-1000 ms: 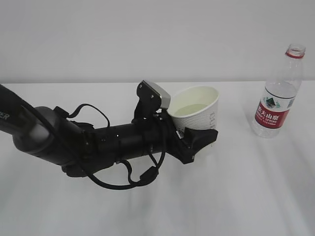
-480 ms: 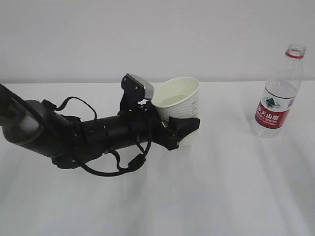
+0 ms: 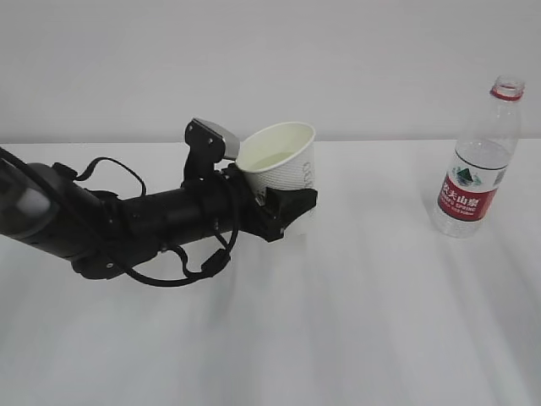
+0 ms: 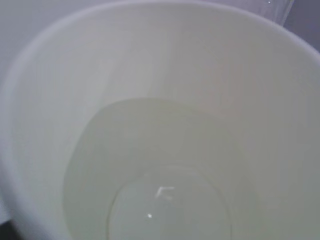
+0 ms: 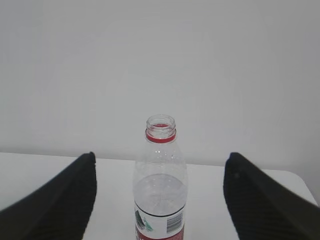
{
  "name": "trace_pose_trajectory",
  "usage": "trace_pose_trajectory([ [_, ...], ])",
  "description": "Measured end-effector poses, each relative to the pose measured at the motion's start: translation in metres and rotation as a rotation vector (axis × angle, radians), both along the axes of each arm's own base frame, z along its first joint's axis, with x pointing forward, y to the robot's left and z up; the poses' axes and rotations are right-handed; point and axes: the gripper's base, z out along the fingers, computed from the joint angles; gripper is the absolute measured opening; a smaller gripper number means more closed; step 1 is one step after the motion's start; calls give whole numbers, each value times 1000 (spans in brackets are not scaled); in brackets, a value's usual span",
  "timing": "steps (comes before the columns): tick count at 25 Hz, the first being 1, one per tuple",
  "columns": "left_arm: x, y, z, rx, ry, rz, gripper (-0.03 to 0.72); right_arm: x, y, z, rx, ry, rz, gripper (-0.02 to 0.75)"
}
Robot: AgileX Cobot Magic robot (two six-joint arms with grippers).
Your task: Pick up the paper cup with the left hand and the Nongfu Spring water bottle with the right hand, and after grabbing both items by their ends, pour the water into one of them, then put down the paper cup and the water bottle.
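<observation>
Left claw [image 3: 287, 211] closed on the cup [image 3: 279, 165], which holds water [image 4: 165, 190]. Right claw [image 5: 160, 200] wide open, empty; bottle [image 5: 160, 185] upright ahead of its fingers, untouched.

White tabletop [image 3: 355, 338], plain and matte, seen extending across the foreground, bounded at the rear by a pale grey wall [image 3: 270, 59], faint soft shadows cast upon the surface

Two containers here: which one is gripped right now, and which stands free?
The paper cup, holding water, sits clamped in the left gripper. The Nongfu Spring water bottle stands free on the table, uncapped, ahead of the open right gripper's fingers and untouched.
</observation>
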Motion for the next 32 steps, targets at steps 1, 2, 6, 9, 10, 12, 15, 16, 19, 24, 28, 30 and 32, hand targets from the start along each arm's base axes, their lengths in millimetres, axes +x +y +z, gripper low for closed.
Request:
trace_pose_trajectory([
  [1,1,2,0,1,-1,4,511,0,0,0,0,0,0,595],
  [2,3,4,0,2,-1,9,511,0,0,0,0,0,0,595],
  [6,7,11,0,5,-3,22,510,0,0,0,2,0,-1,595],
  [9,11,16,0,6,-4,36,510,0,0,0,6,0,-3,595],
  [10,13,19,0,7,-4,44,510,0,0,0,9,0,-5,595],
  [12,16,24,-1,6,-4,58,510,0,-1,0,13,2,-8,595],
  [15,21,33,-1,10,-3,80,510,0,-1,0,15,2,-9,595],
  [16,24,37,-1,10,-3,90,510,0,-1,0,15,2,-9,595],
  [19,30,48,-1,10,-3,121,510,0,-1,0,15,2,-9,594],
  [24,40,67,-1,12,-4,169,510,0,-1,0,15,2,-9,594],
  [28,46,81,-2,21,-8,194,510,0,-1,0,32,3,-19,594],
  [30,50,90,-2,26,-10,209,510,0,-2,0,36,3,-21,594],
  [32,54,99,-2,28,-10,230,510,0,-2,0,38,3,-22,594],
])
